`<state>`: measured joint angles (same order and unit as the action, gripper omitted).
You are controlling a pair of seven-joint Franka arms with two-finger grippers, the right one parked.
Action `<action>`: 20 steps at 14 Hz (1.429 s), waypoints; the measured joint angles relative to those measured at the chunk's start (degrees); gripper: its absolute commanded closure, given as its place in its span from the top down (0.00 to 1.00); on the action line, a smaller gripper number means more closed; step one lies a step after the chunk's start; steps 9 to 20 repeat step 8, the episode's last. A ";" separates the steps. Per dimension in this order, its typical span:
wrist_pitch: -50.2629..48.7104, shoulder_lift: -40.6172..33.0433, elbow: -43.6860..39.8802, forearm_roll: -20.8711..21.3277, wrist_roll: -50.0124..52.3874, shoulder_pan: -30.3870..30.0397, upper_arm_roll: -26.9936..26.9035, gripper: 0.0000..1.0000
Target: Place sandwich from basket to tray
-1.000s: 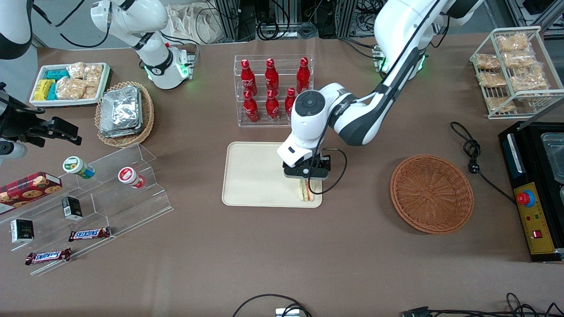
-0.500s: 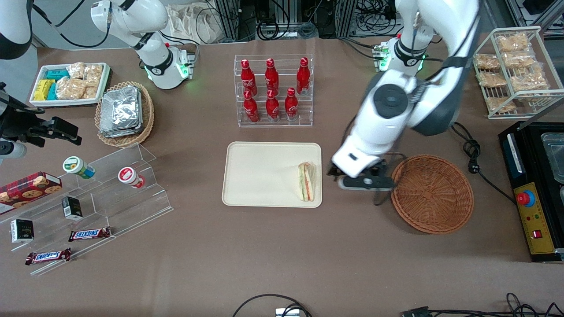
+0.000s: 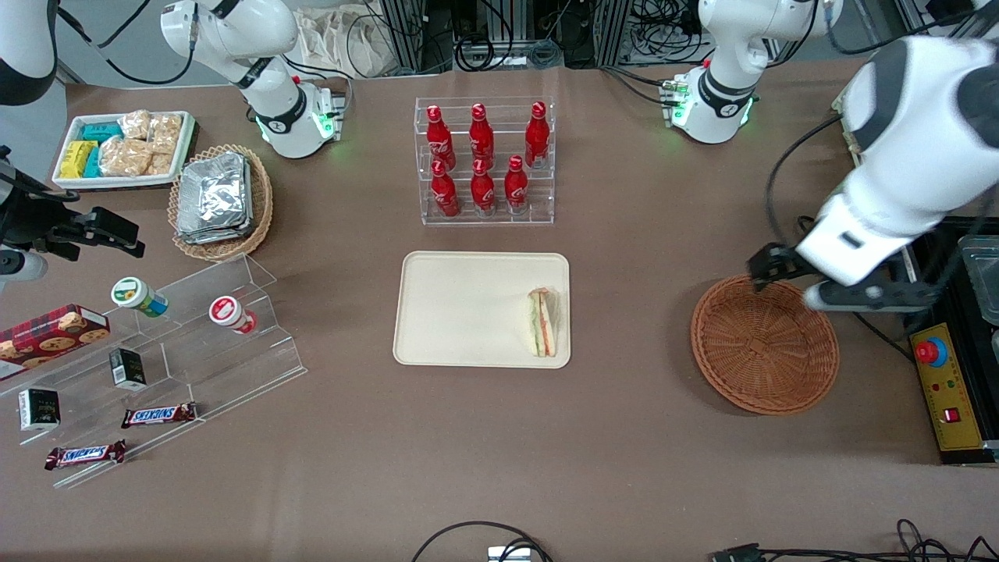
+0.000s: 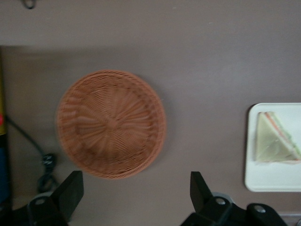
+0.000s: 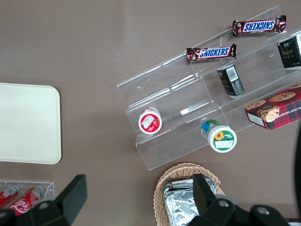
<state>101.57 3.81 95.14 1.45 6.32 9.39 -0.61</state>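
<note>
The small triangular sandwich [image 3: 543, 321] lies on the cream rectangular plastic tray [image 3: 460, 308] at its 3 o'clock edge, well apart from the empty claw [image 3: 839, 285], which hangs wide open above the round orange-brown wicker basket [image 3: 764, 343] at 2 o'clock.

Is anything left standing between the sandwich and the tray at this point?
Nothing visible does. The sandwich already lies on the tray, at its edge toward the working arm's end of the table. The basket holds nothing, and the tool hangs open above the basket's rim, apart from the sandwich.
</note>
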 measured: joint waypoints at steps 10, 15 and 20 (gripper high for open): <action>-1.11 -2.22 0.86 -0.04 -2.50 -1.18 -1.54 1.00; -1.11 -2.22 0.86 -0.04 -2.50 -1.18 -1.54 1.00; -1.11 -2.22 0.86 -0.04 -2.50 -1.18 -1.54 1.00</action>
